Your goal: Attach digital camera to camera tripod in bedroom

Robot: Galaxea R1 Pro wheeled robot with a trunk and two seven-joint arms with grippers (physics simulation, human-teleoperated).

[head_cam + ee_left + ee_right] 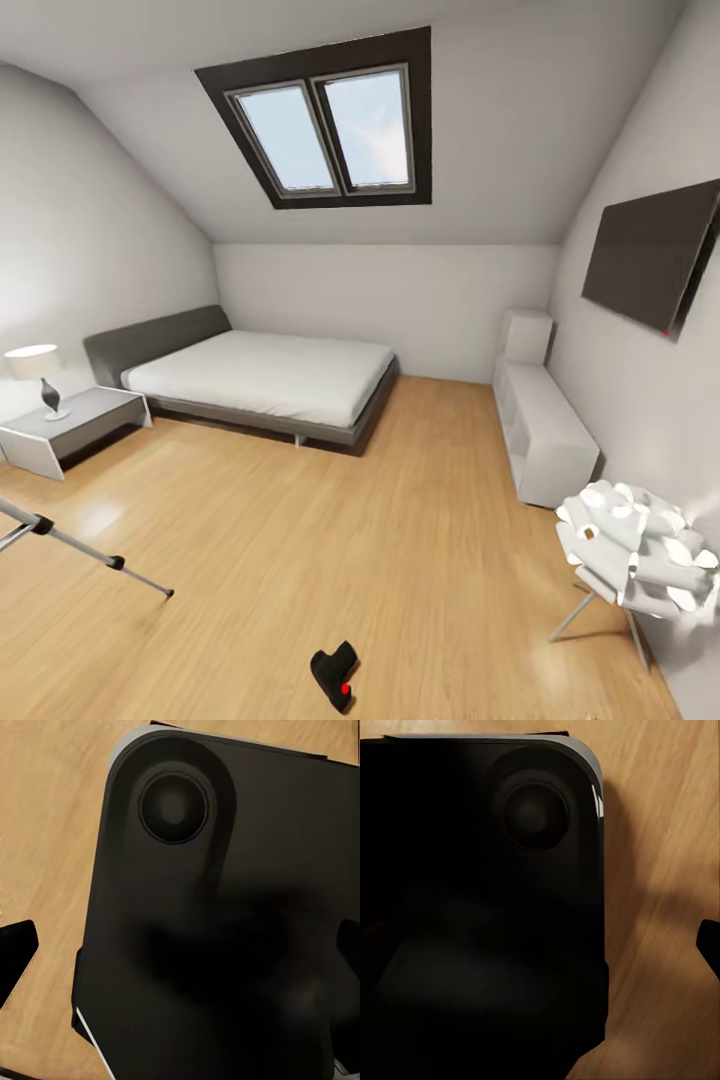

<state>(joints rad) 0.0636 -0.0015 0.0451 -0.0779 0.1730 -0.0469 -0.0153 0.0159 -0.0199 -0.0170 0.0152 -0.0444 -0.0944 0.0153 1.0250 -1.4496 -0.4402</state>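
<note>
Camera [334,675] flat on floor [330,540] (long axis diagonal, button near).

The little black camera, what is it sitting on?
The digital camera lies on the bare wood plank floor, nothing else under it that shows. The patch of floor right beneath it is covered. A camera tripod leg rests on the same floor, apart from it.
</note>
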